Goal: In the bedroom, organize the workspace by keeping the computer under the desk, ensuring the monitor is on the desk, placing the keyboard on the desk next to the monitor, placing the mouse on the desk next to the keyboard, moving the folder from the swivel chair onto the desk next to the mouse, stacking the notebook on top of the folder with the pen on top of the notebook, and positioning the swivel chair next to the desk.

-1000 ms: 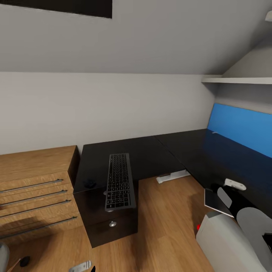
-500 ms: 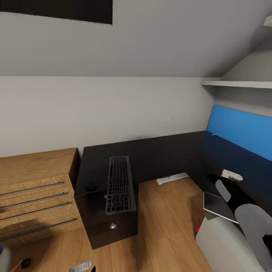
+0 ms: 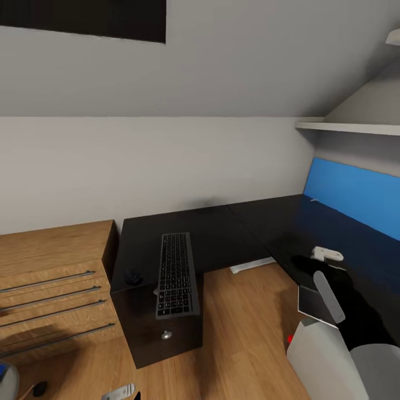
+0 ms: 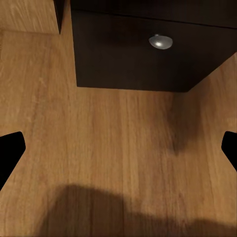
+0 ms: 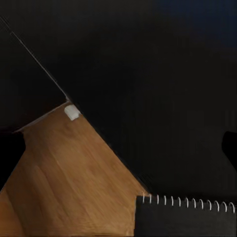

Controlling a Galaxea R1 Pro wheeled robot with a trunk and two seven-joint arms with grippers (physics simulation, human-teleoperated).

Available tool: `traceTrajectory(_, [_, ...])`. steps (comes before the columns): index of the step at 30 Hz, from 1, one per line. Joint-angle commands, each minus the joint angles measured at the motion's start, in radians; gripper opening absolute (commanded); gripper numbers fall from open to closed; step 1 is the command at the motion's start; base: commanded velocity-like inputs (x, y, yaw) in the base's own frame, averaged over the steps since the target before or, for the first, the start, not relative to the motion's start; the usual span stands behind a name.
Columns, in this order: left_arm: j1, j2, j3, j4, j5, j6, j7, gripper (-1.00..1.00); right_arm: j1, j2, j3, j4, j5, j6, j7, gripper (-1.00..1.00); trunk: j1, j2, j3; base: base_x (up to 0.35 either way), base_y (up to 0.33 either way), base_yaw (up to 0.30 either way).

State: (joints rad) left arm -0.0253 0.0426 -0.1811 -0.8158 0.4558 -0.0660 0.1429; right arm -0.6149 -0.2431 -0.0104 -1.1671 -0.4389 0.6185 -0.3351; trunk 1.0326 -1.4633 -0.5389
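The black L-shaped desk [image 3: 222, 233] fills the middle of the head view. The slim black keyboard [image 3: 178, 275] lies lengthwise over the drawer unit, and the small black mouse [image 3: 133, 275] sits to its left. My right gripper [image 3: 328, 276] hangs open over the desk's near right edge. Just below it, the spiral-bound dark notebook [image 3: 311, 304] [image 5: 185, 219] sticks out past that edge, outside the fingers. The computer's pale case [image 3: 322, 361] with its red light [image 3: 290, 338] is at the lower right. My left gripper [image 3: 125, 392] [image 4: 118, 148] is open, low over the wooden floor.
A light wooden drawer chest [image 3: 50, 278] stands left of the desk. The desk's black drawer unit [image 3: 166, 328] has a silver knob [image 4: 160, 42]. A bright blue panel [image 3: 355, 197] lines the desk's right back edge under a white shelf [image 3: 350, 128]. The white desk foot [image 3: 250, 265] rests on the floor.
The head view has tilted up slightly, so everything sits lower in the picture. My right arm has reached further left along the desk's edge, over the notebook. The left gripper has stayed put.
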Motion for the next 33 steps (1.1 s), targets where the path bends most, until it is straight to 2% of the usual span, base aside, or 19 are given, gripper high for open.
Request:
traceTrajectory(1, [-0.001, 0.002, -0.008, 0.0, 0.01, -0.005, 0.009, 1.0, 0.011, 0.007, 0.0, -0.027, -0.009, 0.012, -0.009, 1.0, 0.0, -0.001, -0.001, 0.0, 0.0, 0.0])
traceTrajectory(2, [-0.001, 0.002, -0.008, 0.0, 0.011, -0.005, 0.009, 1.0, 0.04, 0.034, 0.0, -0.087, -0.009, 0.033, -0.01, 1.0, 0.0, -0.001, -0.001, 0.0, 0.0, 0.0])
traceTrajectory(7, [-0.001, 0.002, -0.009, 0.0, 0.009, -0.005, 0.008, 1.0, 0.058, 0.091, 0.0, -0.132, -0.008, 0.046, -0.012, 1.0, 0.0, -0.001, -0.001, 0.0, 0.0, 0.0])
traceTrajectory(8, [-0.001, 0.002, -0.008, 0.0, 0.008, -0.005, 0.008, 1.0, 0.06, 0.115, 0.0, -0.154, -0.008, 0.048, -0.012, 1.0, 0.0, -0.001, -0.001, 0.0, 0.0, -0.024])
traceTrajectory(16, [-0.001, 0.002, -0.008, -0.002, 0.007, -0.008, 0.008, 1.0, 0.063, 0.127, -0.001, -0.17, -0.009, 0.049, -0.012, 1.0, 0.0, -0.001, -0.001, -0.093, 0.151, -0.016])
traceTrajectory(17, [-0.001, 0.002, -0.008, -0.002, 0.007, -0.008, 0.008, 1.0, 0.063, 0.141, 0.0, -0.171, -0.009, 0.049, -0.012, 1.0, 0.0, -0.001, -0.001, -0.099, 0.312, -0.239])
traceTrajectory(21, [-0.001, 0.002, -0.009, -0.002, 0.007, -0.008, 0.007, 1.0, 0.063, 0.146, 0.0, -0.171, -0.008, 0.047, -0.012, 1.0, 0.0, -0.001, -0.001, -0.093, 0.314, -0.264])
traceTrajectory(28, [-0.001, 0.003, -0.008, -0.002, 0.007, -0.008, 0.008, 1.0, 0.063, 0.146, -0.001, -0.171, -0.008, 0.047, -0.013, 1.0, 0.0, -0.001, -0.001, -0.097, 0.316, -0.256])
traceTrajectory(33, [-0.001, 0.003, -0.008, -0.002, 0.007, -0.009, 0.009, 1.0, 0.063, 0.146, -0.002, -0.17, -0.009, 0.046, -0.012, 1.0, 0.0, -0.001, -0.001, -0.093, 0.313, -0.101])
